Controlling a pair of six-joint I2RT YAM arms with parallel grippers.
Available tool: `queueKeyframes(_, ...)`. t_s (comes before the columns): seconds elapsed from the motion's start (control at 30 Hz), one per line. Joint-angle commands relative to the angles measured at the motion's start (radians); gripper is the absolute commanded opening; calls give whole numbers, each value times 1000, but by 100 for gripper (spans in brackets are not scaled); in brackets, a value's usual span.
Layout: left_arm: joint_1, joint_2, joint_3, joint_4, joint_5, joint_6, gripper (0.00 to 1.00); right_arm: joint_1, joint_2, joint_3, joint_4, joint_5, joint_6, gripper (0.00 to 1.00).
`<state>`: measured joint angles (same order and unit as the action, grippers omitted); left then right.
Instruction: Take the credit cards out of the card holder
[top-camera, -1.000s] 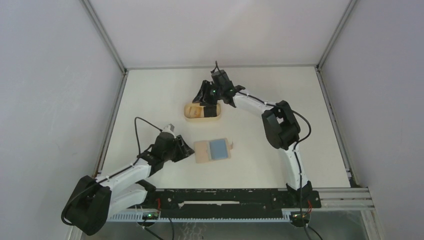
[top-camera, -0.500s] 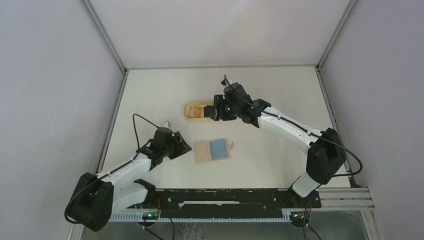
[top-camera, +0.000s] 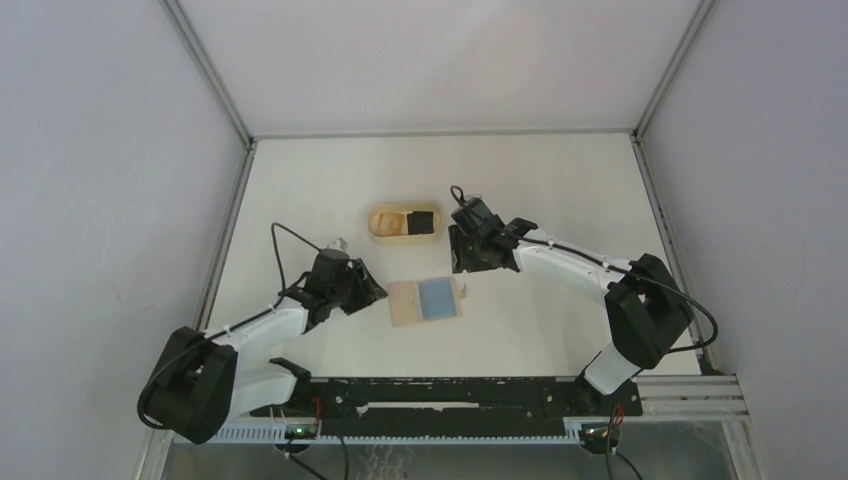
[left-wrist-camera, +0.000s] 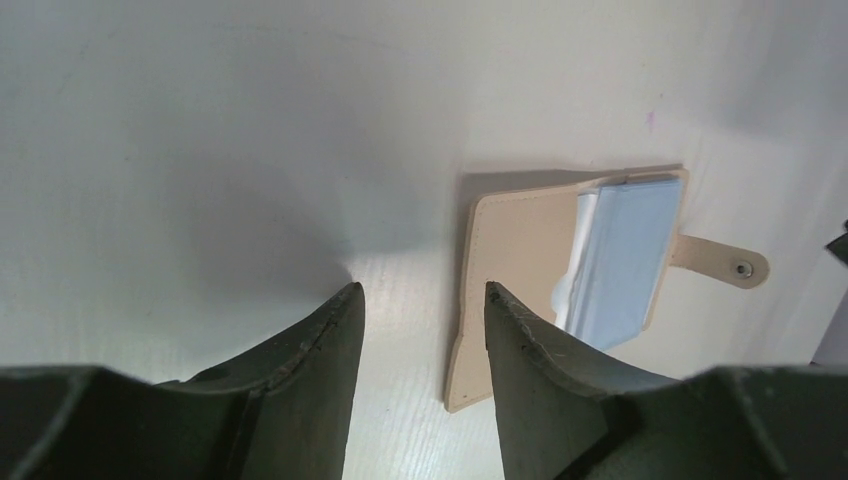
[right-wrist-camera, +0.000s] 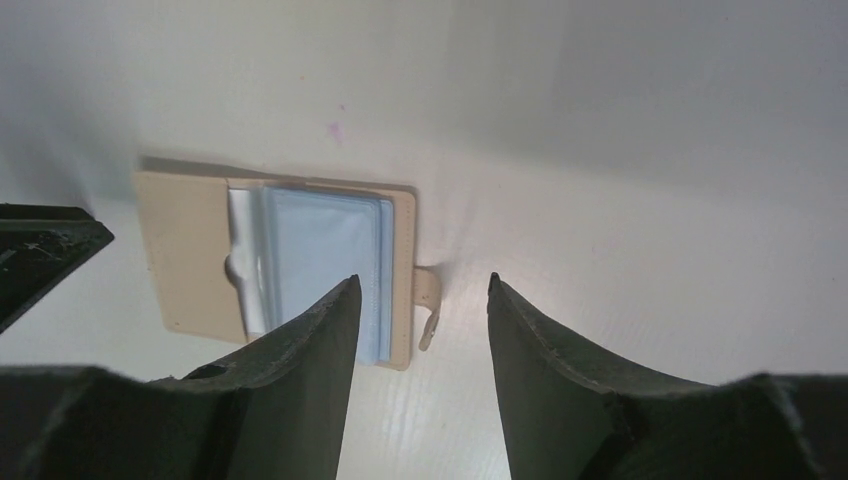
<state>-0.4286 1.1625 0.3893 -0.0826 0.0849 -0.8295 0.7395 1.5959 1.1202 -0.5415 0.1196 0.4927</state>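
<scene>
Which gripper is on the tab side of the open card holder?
The right gripper: it hovers by the card holder's tab edge. The left gripper is off the opposite, plain tan edge.

Bright, even light from above — soft, diffuse shadows.

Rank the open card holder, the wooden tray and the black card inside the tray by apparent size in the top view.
Largest: card holder and wooden tray, about alike, so no ranking between them.
Smallest: black card, clearly.
</scene>
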Motion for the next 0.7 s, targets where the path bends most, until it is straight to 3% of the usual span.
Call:
queueKeyframes(0.0,-22,50,8,-42,2,-21,54,6,-30,-34,23,-5,-17,57)
queueKeyframes(0.23,-66,104,30,-15,-1,-47,53,17,-41,-84,48,-54,5,51)
queueKeyframes(0.5,-118,121,55,-8,-7,-74,52,24,-39,-100,72,-65,7,28)
queueKeyframes(0.67,-122,107,56,-15,-13,-83,52,25,-18,-106,86,-81,7,21)
